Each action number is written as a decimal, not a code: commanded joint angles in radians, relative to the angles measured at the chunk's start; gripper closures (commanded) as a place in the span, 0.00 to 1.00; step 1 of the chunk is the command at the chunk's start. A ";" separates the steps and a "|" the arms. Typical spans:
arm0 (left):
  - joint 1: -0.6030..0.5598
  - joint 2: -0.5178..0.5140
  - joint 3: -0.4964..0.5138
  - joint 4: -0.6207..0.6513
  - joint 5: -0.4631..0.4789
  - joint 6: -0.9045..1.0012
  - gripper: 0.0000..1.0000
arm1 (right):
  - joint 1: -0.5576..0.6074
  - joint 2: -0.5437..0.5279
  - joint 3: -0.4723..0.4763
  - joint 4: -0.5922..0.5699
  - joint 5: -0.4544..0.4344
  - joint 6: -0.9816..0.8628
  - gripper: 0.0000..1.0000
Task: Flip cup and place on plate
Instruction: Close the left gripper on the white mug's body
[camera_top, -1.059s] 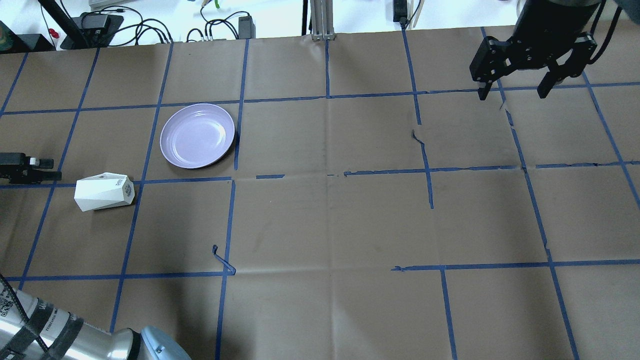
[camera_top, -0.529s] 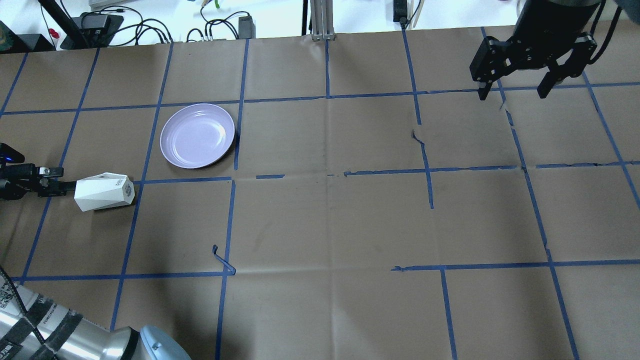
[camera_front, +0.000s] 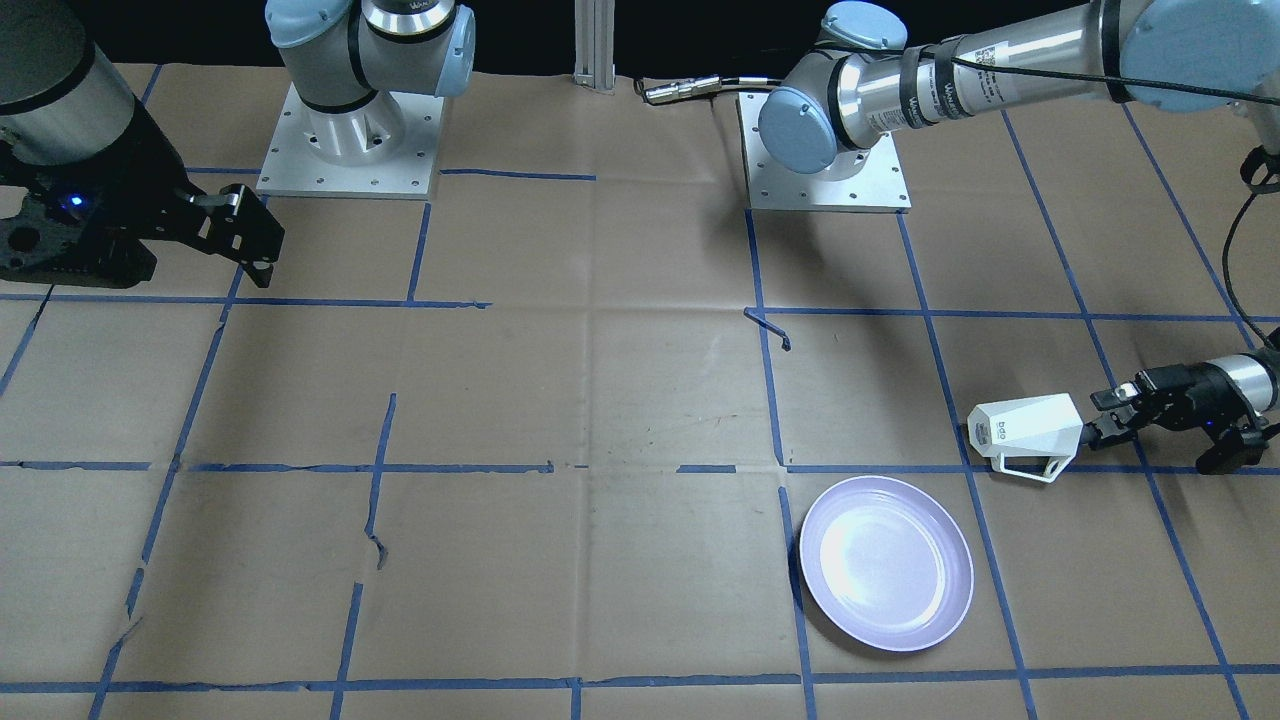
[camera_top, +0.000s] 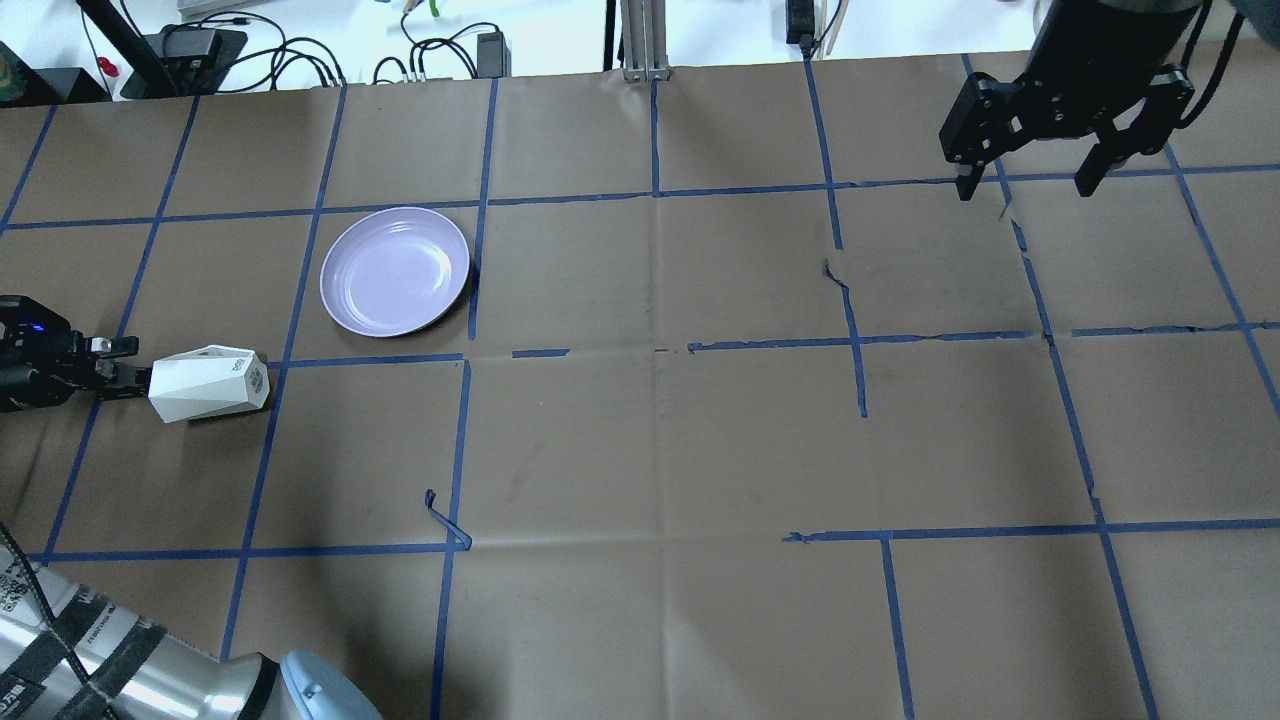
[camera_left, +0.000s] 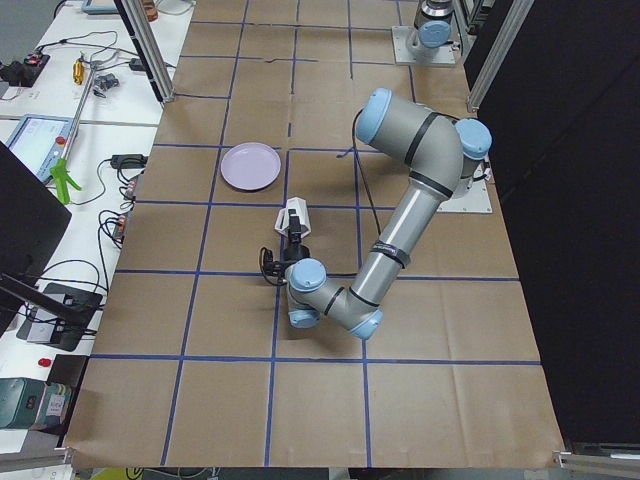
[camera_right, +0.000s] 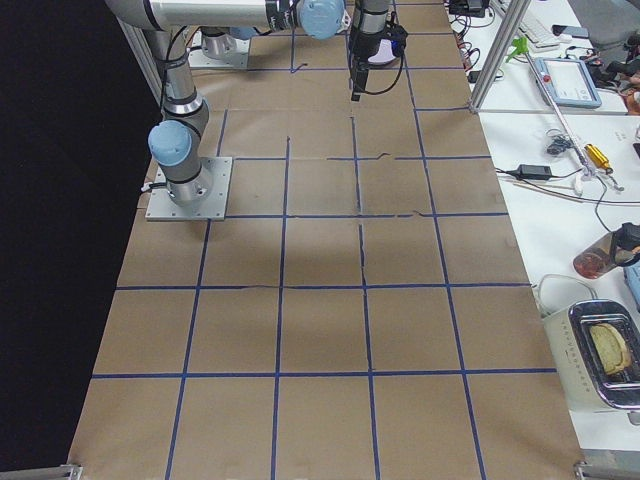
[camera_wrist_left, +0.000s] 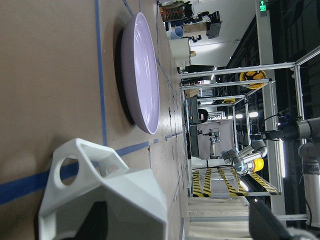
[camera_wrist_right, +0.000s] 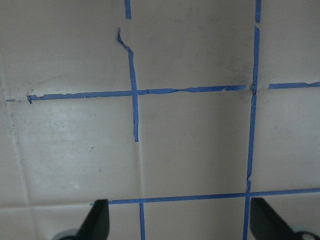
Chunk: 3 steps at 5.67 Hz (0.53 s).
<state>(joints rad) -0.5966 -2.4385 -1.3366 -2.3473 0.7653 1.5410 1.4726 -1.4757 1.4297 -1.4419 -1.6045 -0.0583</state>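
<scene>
Grasp step. Cup (camera_top: 208, 383) lay on side on tabletop (camera_top: 650, 430), near plate (camera_top: 395, 270), not touching. Left end effector (camera_top: 133, 363) spread at cup's wide end, nothing pinched. Right end effector (camera_top: 1028, 185) spread, idle, far right. Next, I'd judge: pinch rim, lift, turn upright.

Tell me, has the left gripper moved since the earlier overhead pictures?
Yes. In the overhead view the left gripper has moved right, toward the cup, which has stayed put by the blue tape line. It now reaches the cup's wide end.
</scene>
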 joint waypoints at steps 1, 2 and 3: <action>0.000 -0.002 -0.001 -0.027 -0.075 0.001 0.36 | 0.000 0.000 0.000 0.000 0.000 0.000 0.00; 0.001 -0.002 -0.001 -0.027 -0.067 0.001 0.57 | 0.000 0.000 0.000 0.000 0.000 0.000 0.00; 0.001 -0.002 -0.001 -0.030 -0.064 0.002 0.57 | 0.000 0.000 0.000 0.000 0.000 0.000 0.00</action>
<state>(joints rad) -0.5956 -2.4406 -1.3376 -2.3748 0.6988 1.5421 1.4726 -1.4757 1.4297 -1.4419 -1.6045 -0.0583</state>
